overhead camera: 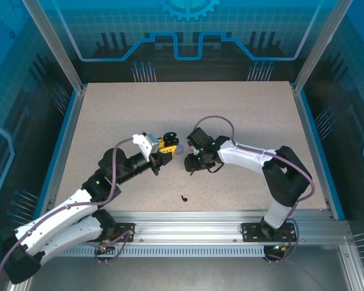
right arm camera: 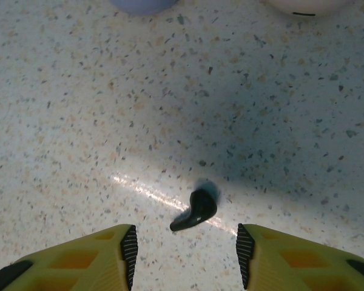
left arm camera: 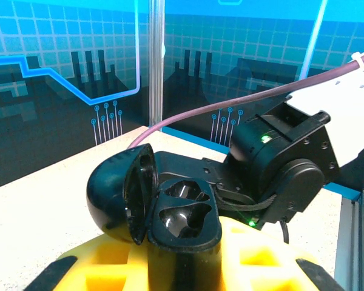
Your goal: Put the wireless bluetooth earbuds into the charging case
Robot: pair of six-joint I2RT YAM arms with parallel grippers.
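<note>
My left gripper point(overhead camera: 165, 146) is shut on the black charging case point(left arm camera: 183, 213), holding it off the table. The case's lid point(left arm camera: 117, 193) is swung open and both wells look empty. A black earbud point(right arm camera: 196, 210) is on the speckled table in front of my right gripper point(right arm camera: 185, 244), which is open; neither pad touches it. In the top view the right gripper point(overhead camera: 190, 164) points down just right of the held case. The black earbud point(overhead camera: 184, 197) lies alone nearer the front edge.
A lavender case point(right arm camera: 143, 4) and a pale case point(right arm camera: 304, 5) sit just beyond the right gripper. The lavender case point(overhead camera: 178, 147) is beside the left gripper's fingers. The right arm's wrist point(left arm camera: 280, 173) hangs close behind the open black case.
</note>
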